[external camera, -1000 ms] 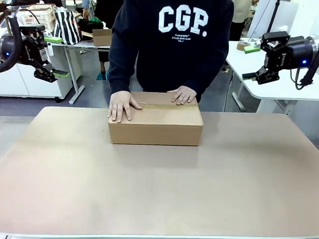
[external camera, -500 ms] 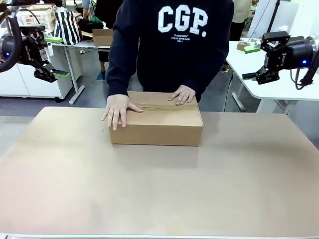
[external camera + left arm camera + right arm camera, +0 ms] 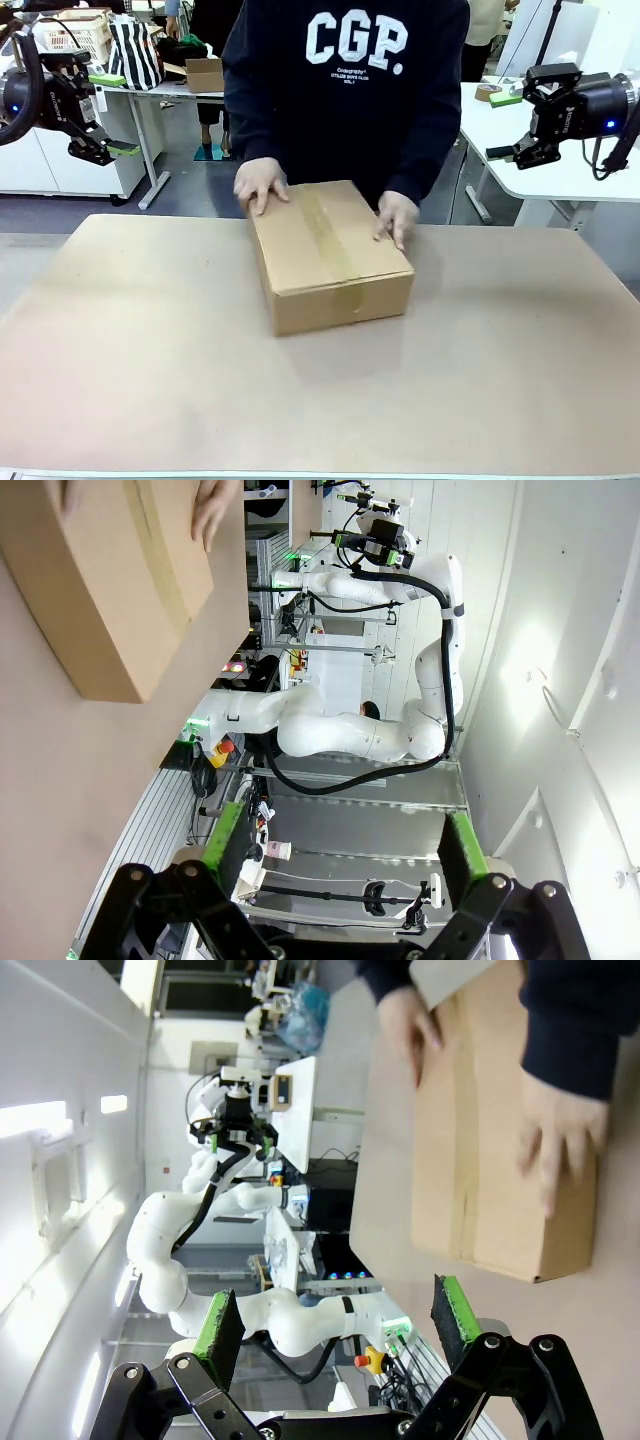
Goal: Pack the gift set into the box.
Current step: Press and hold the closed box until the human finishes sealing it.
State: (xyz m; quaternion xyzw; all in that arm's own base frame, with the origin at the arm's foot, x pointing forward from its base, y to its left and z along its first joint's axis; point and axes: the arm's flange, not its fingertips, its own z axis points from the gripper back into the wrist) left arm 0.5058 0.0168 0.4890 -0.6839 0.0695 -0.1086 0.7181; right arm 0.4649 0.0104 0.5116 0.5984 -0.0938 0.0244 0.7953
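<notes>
Left gripper [image 3: 340, 875]: fingers spread wide in its wrist view, green pads [image 3: 228, 842] well apart, nothing between them. In the front view it sits at the upper left edge of the frame [image 3: 100, 150], raised off the table, touching nothing.

Right gripper [image 3: 335, 1335]: same picture, spread wide, green pads [image 3: 218, 1327] well apart, empty. Front view puts it at the upper right [image 3: 515, 152], clear of the table.

The box [image 3: 330, 255]: brown corrugated carton, closed, flaps down, a strip of tape running along the top seam and over the near face. It rests on the tan table [image 3: 320, 400], centre of the frame toward the far side, turned at a slight angle with a flat face toward the camera.

Person's hands are on it: one hand [image 3: 260, 183] on the far upper-left corner, the other hand [image 3: 398, 217] on the right edge. Left wrist view shows the carton at the upper left [image 3: 100, 580]; right wrist view shows it at the upper right [image 3: 500, 1150] with both hands on top.

Gift set: not visible in any view.
</notes>
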